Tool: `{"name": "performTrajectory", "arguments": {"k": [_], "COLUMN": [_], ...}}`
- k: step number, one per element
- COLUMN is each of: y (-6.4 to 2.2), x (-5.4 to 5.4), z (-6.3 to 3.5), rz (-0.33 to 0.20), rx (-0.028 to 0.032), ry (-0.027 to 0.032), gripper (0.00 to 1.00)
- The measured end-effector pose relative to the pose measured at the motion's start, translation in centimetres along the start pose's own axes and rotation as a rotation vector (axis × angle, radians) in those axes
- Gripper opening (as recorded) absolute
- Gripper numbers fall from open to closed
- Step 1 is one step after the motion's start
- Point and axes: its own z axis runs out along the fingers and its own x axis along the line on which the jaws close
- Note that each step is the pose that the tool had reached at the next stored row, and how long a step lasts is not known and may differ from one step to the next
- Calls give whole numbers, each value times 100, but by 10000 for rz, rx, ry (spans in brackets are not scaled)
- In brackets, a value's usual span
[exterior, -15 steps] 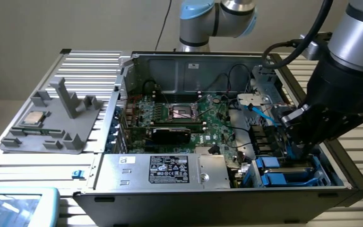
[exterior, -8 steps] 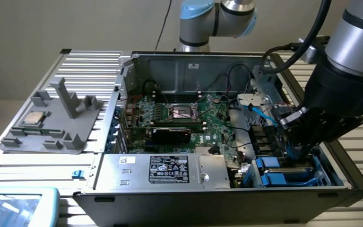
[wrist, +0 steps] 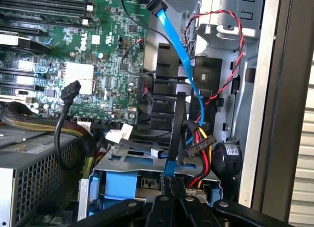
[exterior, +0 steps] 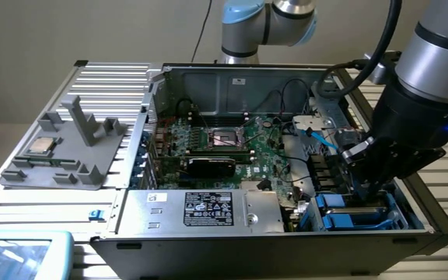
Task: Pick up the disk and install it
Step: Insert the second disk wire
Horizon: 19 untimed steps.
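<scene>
The disk [wrist: 120, 183] sits in its bright blue carrier inside the metal drive cage, at the corner of the open computer case. In the exterior view the same blue carrier [exterior: 347, 217] lies low at the exterior view's right, beside the power-supply box. My gripper [wrist: 174, 205] is shut, its black fingers pressed together right at the carrier's near edge, with nothing clearly clamped between them. Seen from outside, the gripper [exterior: 364, 186] reaches down into the case just above the drive cage. Most of the disk's metal body is hidden by the cage.
A blue data cable [wrist: 179, 55] and red, yellow and black wires [wrist: 203, 143] hang close above the cage. The green motherboard [exterior: 224, 146] fills the case floor, the power-supply box [exterior: 200, 210] lies in front. A grey fixture holding a processor chip [exterior: 41, 146] stands outside.
</scene>
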Motion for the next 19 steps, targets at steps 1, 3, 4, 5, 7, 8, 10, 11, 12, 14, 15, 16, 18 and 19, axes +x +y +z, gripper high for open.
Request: {"name": "performTrajectory", "arguments": {"k": [1, 3, 4, 5, 7, 8, 10, 11, 12, 14, 15, 16, 18, 19], "y": [1, 3, 3, -2, -1, 1, 1, -1, -4, -6, -8, -9, -19, -25], "x": [0, 0, 1, 1, 1, 0, -1, -1, -2, -5, -6, -9, -47, -73], "z": [13, 22, 22, 15, 12, 2, -29, -45, -73, -154, -188, -200, -200, -199], "rz": [1, 1, 1, 1, 2, 2, 2, 2, 3, 2, 1, 0, 1, 1], "rx": [-12, -24, -24, -12, -22, -39, -51, -56, -49, -40, -33, -33, -31, -34], "ry": [-2, -3, -2, 2, 6, 5, 4, 4, 5, 5, 6, 6, 13, 14], "gripper": [11, 11, 11, 11, 11, 11, 11, 11, 11, 11, 11, 11, 11, 11]}}
